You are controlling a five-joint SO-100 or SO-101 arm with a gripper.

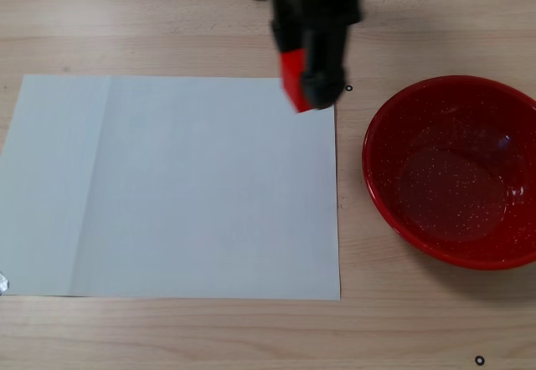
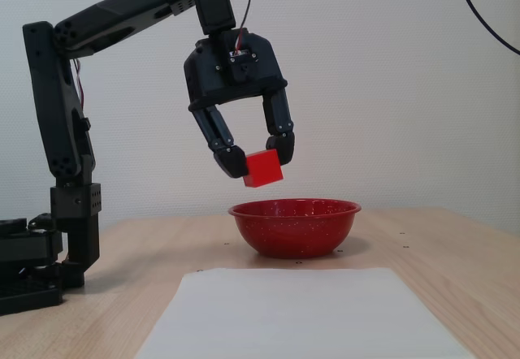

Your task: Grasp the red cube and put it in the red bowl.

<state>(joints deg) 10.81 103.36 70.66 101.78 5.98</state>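
Bright, even, diffuse light — shadows faint; soft glare inside red bowl [image 1: 452, 169]; side view sharp, gripper and cube blurred in overhead view.
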